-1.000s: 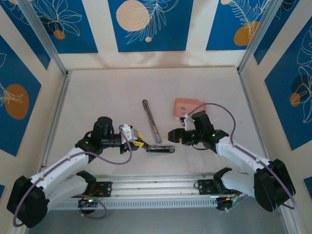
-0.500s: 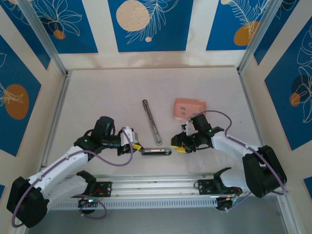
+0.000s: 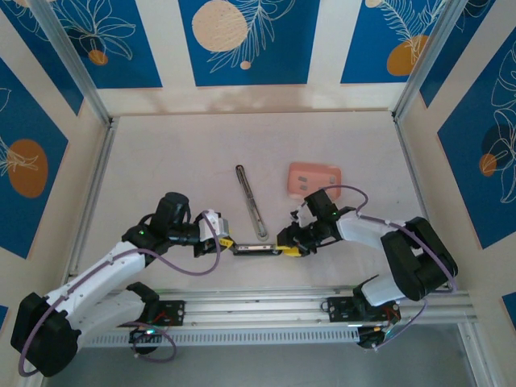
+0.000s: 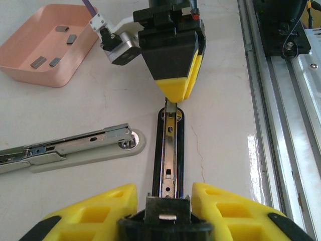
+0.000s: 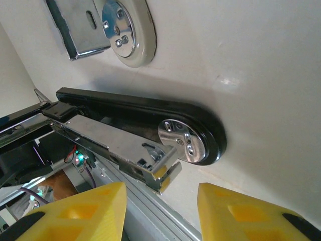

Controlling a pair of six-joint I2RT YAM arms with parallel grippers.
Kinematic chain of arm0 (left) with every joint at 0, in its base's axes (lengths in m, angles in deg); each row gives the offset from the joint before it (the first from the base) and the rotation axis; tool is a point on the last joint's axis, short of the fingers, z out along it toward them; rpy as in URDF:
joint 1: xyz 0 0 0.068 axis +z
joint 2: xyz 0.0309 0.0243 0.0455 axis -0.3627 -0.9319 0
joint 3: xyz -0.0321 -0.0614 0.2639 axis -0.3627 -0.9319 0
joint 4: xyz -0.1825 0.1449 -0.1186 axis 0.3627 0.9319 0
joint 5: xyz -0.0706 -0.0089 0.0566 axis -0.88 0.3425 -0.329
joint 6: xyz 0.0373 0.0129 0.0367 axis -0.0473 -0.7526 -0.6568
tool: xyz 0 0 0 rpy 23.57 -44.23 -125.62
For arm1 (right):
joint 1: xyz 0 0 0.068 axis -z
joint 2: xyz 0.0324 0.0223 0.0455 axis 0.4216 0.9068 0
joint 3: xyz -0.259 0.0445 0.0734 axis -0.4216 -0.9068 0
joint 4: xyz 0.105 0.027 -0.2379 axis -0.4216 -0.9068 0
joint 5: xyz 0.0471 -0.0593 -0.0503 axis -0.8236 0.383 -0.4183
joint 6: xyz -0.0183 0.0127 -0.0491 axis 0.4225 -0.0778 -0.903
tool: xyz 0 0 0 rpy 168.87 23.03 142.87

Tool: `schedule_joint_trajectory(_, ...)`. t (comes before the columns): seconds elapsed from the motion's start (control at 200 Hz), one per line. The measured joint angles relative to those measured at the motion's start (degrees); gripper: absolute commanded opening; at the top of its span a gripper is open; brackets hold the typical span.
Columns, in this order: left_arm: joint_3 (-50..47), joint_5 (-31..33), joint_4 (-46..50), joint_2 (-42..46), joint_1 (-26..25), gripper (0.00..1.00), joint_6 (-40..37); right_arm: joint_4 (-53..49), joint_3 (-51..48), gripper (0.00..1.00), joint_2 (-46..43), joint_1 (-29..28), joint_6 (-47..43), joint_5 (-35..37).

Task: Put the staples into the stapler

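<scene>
Stapler (image 4: 169, 145) near end hidden behind left gripper (image 4: 163, 200) at bottom centre, grey bar (image 4: 75, 147) cut by left edge, staples (image 3: 304, 185) mere specks in top view

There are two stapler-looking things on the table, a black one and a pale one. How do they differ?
The black stapler has a black base; the pale stapler has a cream one. The black stapler is gripped at one end by the left gripper, with the right gripper at the other; the pale stapler lies free. Both are slim, with silvery metal rails.
</scene>
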Motion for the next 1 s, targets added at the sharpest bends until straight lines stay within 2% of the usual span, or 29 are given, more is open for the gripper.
schedule_joint_trajectory(0.285,0.0,0.9,0.9,0.0,-0.1,0.15,0.0,0.7,1.2,0.36,1.8,-0.6,-0.1,-0.1)
schedule_joint_trajectory(0.665,0.0,1.0,1.1,0.0,-0.1,0.15,0.0,0.9,2.8,0.40,4.9,-1.7,-0.1,0.0)
schedule_joint_trajectory(1.0,1.4,2.0,3.7,-0.3,-0.2,0.15,-0.3,1.2,4.0,0.32,6.6,-2.8,-0.5,0.1)
